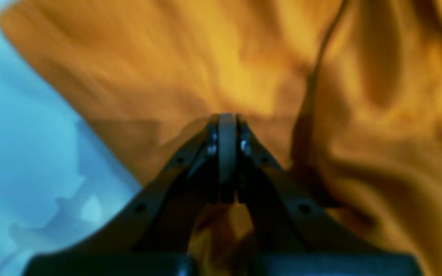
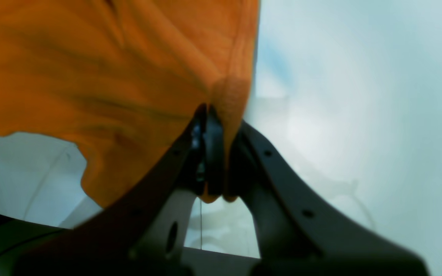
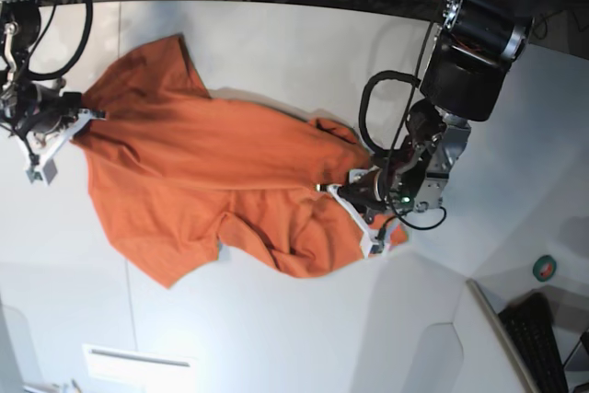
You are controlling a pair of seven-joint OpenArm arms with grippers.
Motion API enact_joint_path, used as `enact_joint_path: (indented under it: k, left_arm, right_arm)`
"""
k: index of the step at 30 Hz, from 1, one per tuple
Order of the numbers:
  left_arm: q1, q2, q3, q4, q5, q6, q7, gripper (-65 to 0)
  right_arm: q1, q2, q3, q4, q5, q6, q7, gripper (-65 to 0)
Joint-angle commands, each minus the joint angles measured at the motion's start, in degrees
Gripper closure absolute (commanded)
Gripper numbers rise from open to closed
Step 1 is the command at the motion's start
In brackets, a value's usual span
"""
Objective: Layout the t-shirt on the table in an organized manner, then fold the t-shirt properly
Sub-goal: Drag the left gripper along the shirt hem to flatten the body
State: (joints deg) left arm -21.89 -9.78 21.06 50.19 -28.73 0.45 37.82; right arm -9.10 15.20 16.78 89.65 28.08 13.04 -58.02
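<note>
Fingers: left gripper (image 1: 226, 122) pinching t-shirt (image 3: 221, 172) | right gripper (image 2: 215, 115) pinching t-shirt

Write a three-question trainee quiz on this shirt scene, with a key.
1. True or false: the t-shirt lies flat and smooth on the table.
2. Which gripper pinches cloth: A left only, B right only, C both?
3. Fill in: the shirt's colour is ____.

Key: 1 false, it is rumpled and stretched between the arms. 2 C, the left gripper and the right gripper are both shut on cloth. 3 orange.
</note>
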Motion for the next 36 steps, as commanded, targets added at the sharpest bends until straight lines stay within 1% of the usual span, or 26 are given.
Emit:
enact_joint_path:
  k: [1,2,5,7,9,12,20,29,32,34,36]
  left_arm:
    - [-2.2,-0.5,-0.4,-0.5,0.0,0.0,-2.0,0.0]
    - [-2.3,-0.5,-0.3,-2.4,0.0,0.0,-3.1,0.0]
    - [-3.6,-0.5,0.4,-7.9,0.9,0.0,-7.0,0.0]
    - [-4.4,-0.5,0.4,-11.1,4.5,0.0,-8.9,0.0]
    - [-4.8,-0.4,-0.3,-13.3,9.2,0.0,-10.6,0.0]
    - [-4.9,-0.4,-0.4,-13.8,12.6,0.0,-11.4,0.0]
    - [-10.2,-1.7,-0.4,-14.3,12.9,-0.1,-11.7,0.0]
    - [-15.9,-2.5,-0.4,-14.4,13.0,-0.1,-11.7,0.0]
    - [-16.7,-2.0,-0.4,-13.8,12.4,-0.1,-10.5,0.0]
    - [-15.5,0.1,-0.4,-11.7,12.4,-0.1,-6.3,0.0]
    - [-11.9,1.6,-0.4,-7.4,12.4,-0.1,-1.9,0.0]
  right_arm:
    - [0.3,0.9,0.4,1.1,0.1,0.1,0.7,0.0]
    - [0.1,1.0,0.4,1.1,0.1,0.0,1.0,0.0]
    - [-0.1,3.0,0.5,0.9,0.0,-0.1,1.0,0.0]
    - [-0.3,4.2,0.8,0.9,0.0,-0.1,1.0,0.0]
    - [-1.1,4.6,3.3,0.9,0.0,-0.1,0.7,0.0]
    - [-1.3,4.9,5.2,0.8,0.0,-0.1,0.7,0.0]
    - [-1.1,5.1,5.3,0.7,-0.1,-0.1,1.0,0.0]
    - [-1.0,9.8,5.3,0.7,-0.1,-0.1,1.0,0.0]
    - [-0.2,9.8,4.9,0.8,-0.1,-0.1,1.0,0.0]
    - [0.4,9.5,4.9,0.8,-0.1,-0.1,1.0,0.0]
    - [0.7,9.6,4.8,0.8,-0.1,-0.1,1.1,0.0]
